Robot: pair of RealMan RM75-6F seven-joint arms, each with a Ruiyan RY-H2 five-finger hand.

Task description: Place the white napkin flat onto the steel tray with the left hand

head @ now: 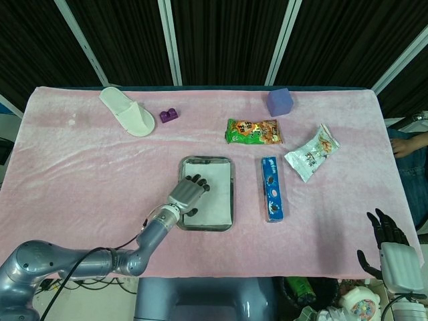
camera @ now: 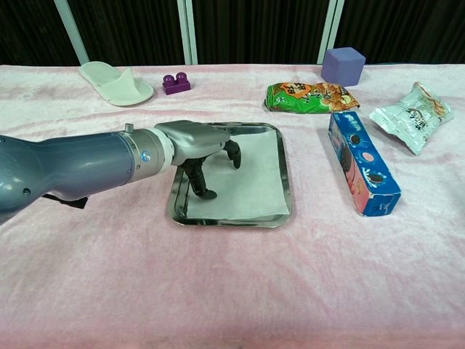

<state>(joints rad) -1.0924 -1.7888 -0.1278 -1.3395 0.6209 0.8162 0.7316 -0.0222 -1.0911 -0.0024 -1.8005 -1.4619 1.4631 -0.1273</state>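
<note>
The napkin lies flat inside the tray. The left robot hand rests fingertips on its left part, fingers spread, nothing clamped. A straight vertical lift is advised, so the sheet is not dragged. Fingertip contact is partly hidden. The right robot hand hangs open over the counter's near right corner.

A pink cloth covers the worktop; behind it hang dark curtains between pale upright posts.
</note>
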